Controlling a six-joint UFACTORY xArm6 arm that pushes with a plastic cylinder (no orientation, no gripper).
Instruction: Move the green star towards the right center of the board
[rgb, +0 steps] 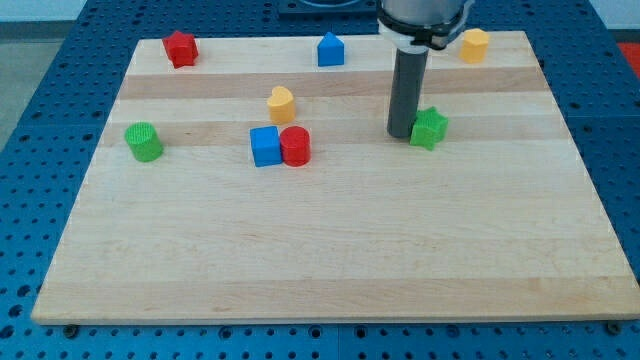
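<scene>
The green star (430, 128) lies on the wooden board (330, 240), right of the middle and in its upper half. My tip (402, 134) stands right against the star's left side, touching or nearly touching it. The dark rod rises from there to the view's top.
A green cylinder (144, 141) sits at the left. A blue cube (265, 146) and a red cylinder (295, 146) touch near the middle, with a yellow heart-like block (282, 104) above them. A red star (181, 48), a blue house-shaped block (330, 49) and a yellow hexagon (474, 45) line the top edge.
</scene>
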